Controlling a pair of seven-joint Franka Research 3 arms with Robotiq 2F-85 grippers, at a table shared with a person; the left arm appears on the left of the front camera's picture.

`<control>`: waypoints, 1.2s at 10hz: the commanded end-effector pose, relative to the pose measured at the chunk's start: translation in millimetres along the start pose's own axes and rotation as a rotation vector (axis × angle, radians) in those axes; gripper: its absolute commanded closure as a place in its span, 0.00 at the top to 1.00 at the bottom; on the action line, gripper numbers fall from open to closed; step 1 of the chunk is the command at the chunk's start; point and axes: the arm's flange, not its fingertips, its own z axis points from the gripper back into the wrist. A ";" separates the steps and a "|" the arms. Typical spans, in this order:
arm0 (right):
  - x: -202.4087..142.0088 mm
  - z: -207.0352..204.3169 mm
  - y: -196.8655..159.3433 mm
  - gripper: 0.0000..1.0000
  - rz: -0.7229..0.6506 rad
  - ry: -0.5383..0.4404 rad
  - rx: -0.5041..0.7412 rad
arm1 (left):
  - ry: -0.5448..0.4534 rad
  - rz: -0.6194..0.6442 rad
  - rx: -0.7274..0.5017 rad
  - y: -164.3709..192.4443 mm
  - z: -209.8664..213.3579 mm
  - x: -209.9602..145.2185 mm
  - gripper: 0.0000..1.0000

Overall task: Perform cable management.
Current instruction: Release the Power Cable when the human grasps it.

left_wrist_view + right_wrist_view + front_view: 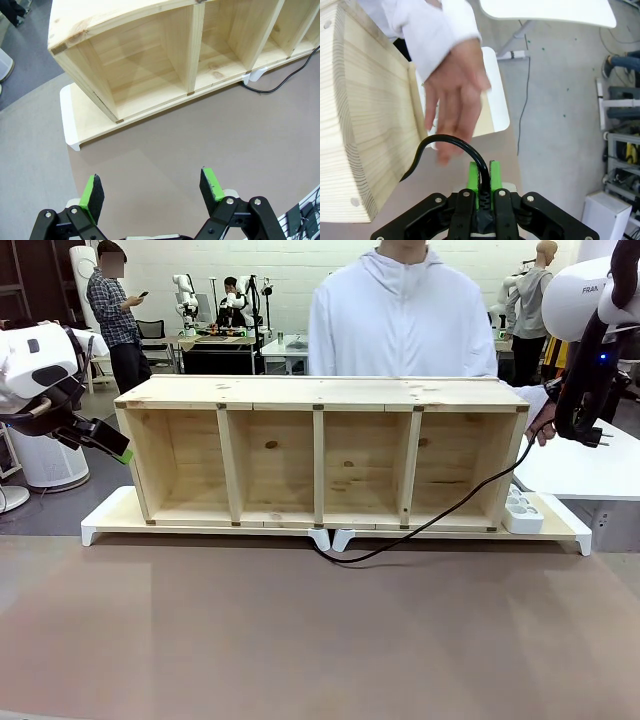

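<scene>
The cable (455,508) is a thin black cord that loops on the table in front of the wooden shelf (320,395) and climbs past the shelf's right end. My right gripper (588,430) holds it there, with the small black plug (601,439) sticking out. In the right wrist view the cable (445,141) arcs up from my right gripper (483,176), whose green pads (473,175) are shut on it. A person's hand (455,90) hovers just beyond that arc. At the far left my left gripper (116,451) (151,187) hangs open and holds nothing.
The four-bay shelf stands on two white risers (110,515). A white power strip (522,510) lies on the right riser. The person in a white top (400,320) stands behind the shelf. Brown tabletop (320,640) spreads in front.
</scene>
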 end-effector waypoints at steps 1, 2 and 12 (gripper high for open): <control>0.1 -0.1 -0.2 0.11 0.000 -0.001 0.000 | 0.000 0.007 0.000 0.5 0.2 -0.2 1.00; 0.1 -0.1 -0.2 0.11 0.000 -0.001 0.000 | 0.000 0.007 0.000 0.5 0.2 -0.2 1.00; -1.9 0.4 -0.5 0.71 -0.010 -0.009 0.003 | 0.000 0.007 0.000 0.5 0.2 -0.2 1.00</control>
